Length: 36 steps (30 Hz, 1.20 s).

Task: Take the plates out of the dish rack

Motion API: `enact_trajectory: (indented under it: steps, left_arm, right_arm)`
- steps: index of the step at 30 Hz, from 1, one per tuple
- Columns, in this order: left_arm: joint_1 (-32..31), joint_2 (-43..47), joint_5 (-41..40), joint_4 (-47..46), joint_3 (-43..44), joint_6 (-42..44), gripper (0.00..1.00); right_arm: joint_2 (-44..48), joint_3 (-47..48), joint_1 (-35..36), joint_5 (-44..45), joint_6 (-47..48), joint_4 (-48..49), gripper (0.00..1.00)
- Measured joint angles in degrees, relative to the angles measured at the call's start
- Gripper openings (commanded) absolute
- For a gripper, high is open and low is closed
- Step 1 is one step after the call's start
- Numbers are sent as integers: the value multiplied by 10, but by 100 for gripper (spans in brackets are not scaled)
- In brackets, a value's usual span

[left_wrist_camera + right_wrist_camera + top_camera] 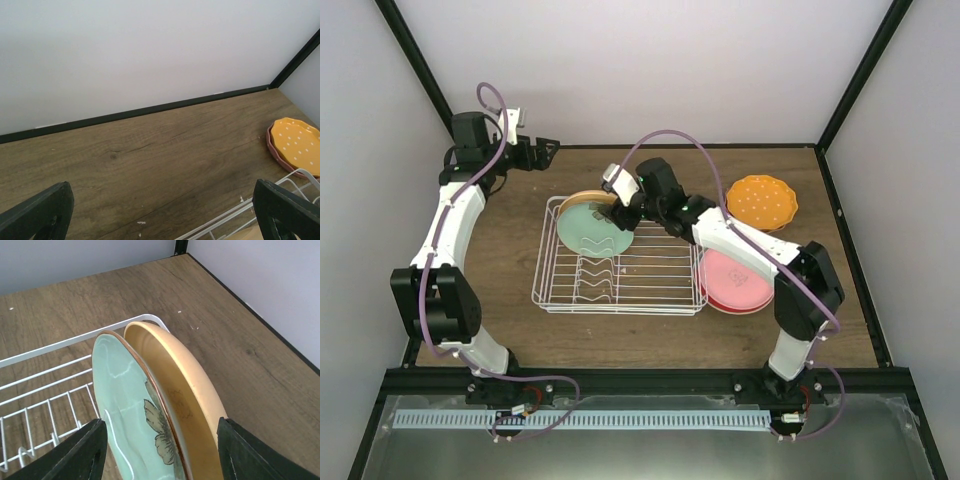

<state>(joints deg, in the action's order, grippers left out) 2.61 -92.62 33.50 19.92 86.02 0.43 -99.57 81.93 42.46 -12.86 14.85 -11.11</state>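
1. while the right gripper (161, 422) hangs over the far left end of the dish rack (650, 290), its fingers are spread wide, one on each side of two upright plates, no clear contact with either.
2. between those fingers: teal flower plate (125, 410) on the near side, pale yellow plate (175, 375) right against its far face, both standing on edge in the rack.
3. left gripper (162, 185) is at the far left of the table (620, 340), fingers apart, nothing between them, just wood below.
4. orange dotted plate (761, 200) lies flat at the far right of the table, stacked on a pinkish plate, well apart from the rack.
5. pink plate (735, 282) lies flat on a red one just beside the rack's right side, partly hidden by the right arm.
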Motion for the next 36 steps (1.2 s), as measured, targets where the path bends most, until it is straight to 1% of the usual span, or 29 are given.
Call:
enact_trajectory:
  steps: [4,13,25,29,31,32,34,36]
  left_arm:
    - [0,0,2,0,0,0,100]
    - [0,0,2,-1,-8,0,100]
    - [0,0,9,-4,-15,-2,100]
    - [0,0,13,-5,-15,-2,100]
    - [0,0,14,-5,-15,-2,100]
    - [0,0,15,-5,-15,-2,100]
    - [0,0,16,-5,-15,-2,100]
    - [0,0,16,-5,-15,-2,100]
  right_arm:
    - [-7,6,0,4,12,4,61]
    - [-13,8,1,-14,38,4,52]
    - [-59,12,1,-9,56,1,52]
    - [-67,17,1,-4,57,2,50]
    - [-71,19,1,-3,59,4,45]
    - [-73,19,1,-3,60,4,41]
    - [-77,19,1,-2,63,4,26]
    - [-80,20,1,6,68,5,14]
